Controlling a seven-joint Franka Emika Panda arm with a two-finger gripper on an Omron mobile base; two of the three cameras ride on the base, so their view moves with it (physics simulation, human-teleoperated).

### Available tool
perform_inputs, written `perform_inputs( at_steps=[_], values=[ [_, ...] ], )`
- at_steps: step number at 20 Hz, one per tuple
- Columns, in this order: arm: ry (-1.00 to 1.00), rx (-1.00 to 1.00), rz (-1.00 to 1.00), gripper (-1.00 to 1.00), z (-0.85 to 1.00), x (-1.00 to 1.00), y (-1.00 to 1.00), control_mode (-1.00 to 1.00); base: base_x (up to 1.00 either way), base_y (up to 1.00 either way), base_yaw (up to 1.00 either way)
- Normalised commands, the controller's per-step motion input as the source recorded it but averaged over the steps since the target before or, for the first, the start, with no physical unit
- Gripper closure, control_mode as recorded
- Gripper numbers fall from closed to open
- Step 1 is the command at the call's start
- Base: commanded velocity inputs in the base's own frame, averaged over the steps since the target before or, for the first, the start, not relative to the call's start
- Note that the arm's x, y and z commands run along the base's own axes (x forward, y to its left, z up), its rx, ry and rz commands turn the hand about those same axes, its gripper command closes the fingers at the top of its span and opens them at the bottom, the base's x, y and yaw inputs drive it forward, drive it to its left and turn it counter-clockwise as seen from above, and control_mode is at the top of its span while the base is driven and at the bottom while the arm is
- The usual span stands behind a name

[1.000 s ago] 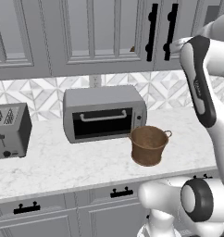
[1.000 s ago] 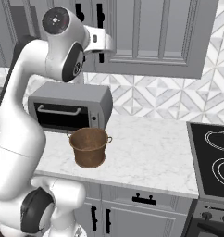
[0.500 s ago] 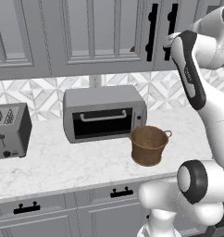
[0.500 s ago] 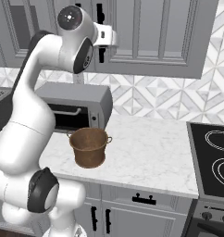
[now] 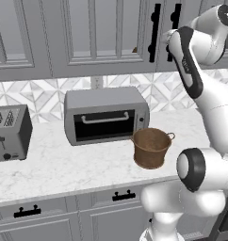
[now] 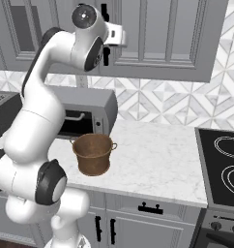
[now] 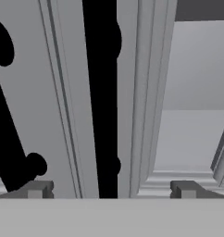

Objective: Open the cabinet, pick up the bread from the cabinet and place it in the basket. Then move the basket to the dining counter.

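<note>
Fingers of the claw (image 7: 111, 190) stand wide apart and hold nothing, one dark tip (image 7: 36, 189) low on the left of the hand view and the other low on the right. Between them runs a long black bar handle (image 7: 101, 92) on the grey door of the cabinet (image 5: 94, 35). A second black handle (image 7: 7, 129) slants across the left side of that view. To the right of the long handle the door's glass pane shows the grey inside of the cabinet.

From the left base camera, the white arm (image 5: 200, 80) reaches up to the two black handles where the doors meet. A small brown speck (image 5: 134, 49) shows at the edge of the left door near its handle; whether that is the bread cannot be told.

Below, the basket (image 5: 151, 147) stands upright on the white marble counter (image 5: 64, 164) backed by patterned tiles, just in front of the right end of a grey toaster oven (image 5: 105, 114). It looks empty from both base cameras. A toaster (image 5: 10, 132) sits well apart at the left end of the counter. From the right base camera the basket (image 6: 93, 153) sits near the counter's front edge, and a black stove top (image 6: 225, 167) lies far to the right.
</note>
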Motion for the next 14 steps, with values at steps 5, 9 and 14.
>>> perform_inputs(
  at_steps=[5,9,14],
  values=[
    [0.00,0.00,0.00,-1.00,0.00,0.53,0.00,-1.00,0.00,0.00,0.00],
    [0.00,0.00,0.01,-1.00,0.00,0.42,0.00,-1.00,0.00,0.00,0.00],
    [0.00,0.00,0.02,1.00,-0.01,0.43,0.00,-1.00,0.00,0.00,0.00]
  ],
)
